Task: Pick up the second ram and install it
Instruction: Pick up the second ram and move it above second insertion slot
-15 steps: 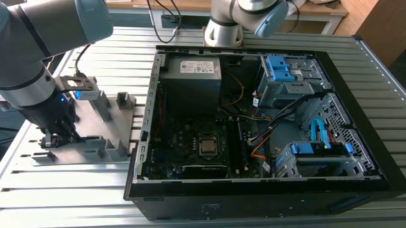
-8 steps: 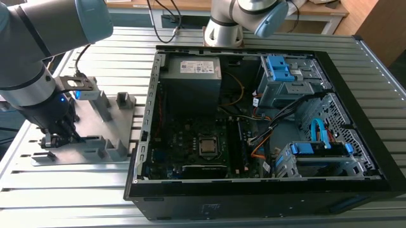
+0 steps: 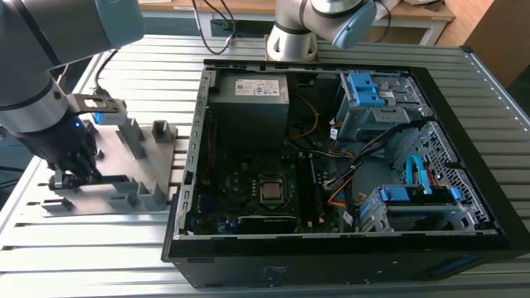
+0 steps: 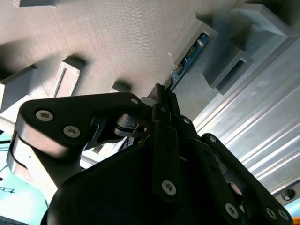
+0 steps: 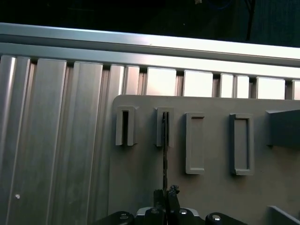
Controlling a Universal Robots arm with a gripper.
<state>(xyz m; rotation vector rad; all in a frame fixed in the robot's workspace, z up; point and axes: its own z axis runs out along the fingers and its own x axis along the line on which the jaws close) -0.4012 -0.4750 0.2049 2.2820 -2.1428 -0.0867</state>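
The second ram (image 3: 103, 179) is a thin dark stick lying along the grey plastic holder (image 3: 112, 162) at the exterior view's left, beside the open computer case. My gripper (image 3: 71, 181) is at its near end, shut on it. In the second wrist view the fingers (image 4: 164, 105) pinch the blue-green board (image 4: 190, 56), whose far end runs to a slotted block on the holder (image 4: 117, 37). The first wrist view shows the ram (image 5: 165, 150) edge-on, with its far end in a holder slot and my gripper (image 5: 167, 193) closed on the near end over the holder plate (image 5: 211, 197).
The open computer case (image 3: 186, 186) lies to the exterior view's right of the holder, with the motherboard and CPU socket (image 3: 271, 191) facing up. Blue drive cages and cables fill its right side. Another arm's base (image 3: 291, 37) stands at the back. Upright ribs (image 3: 133, 139) rise from the holder.
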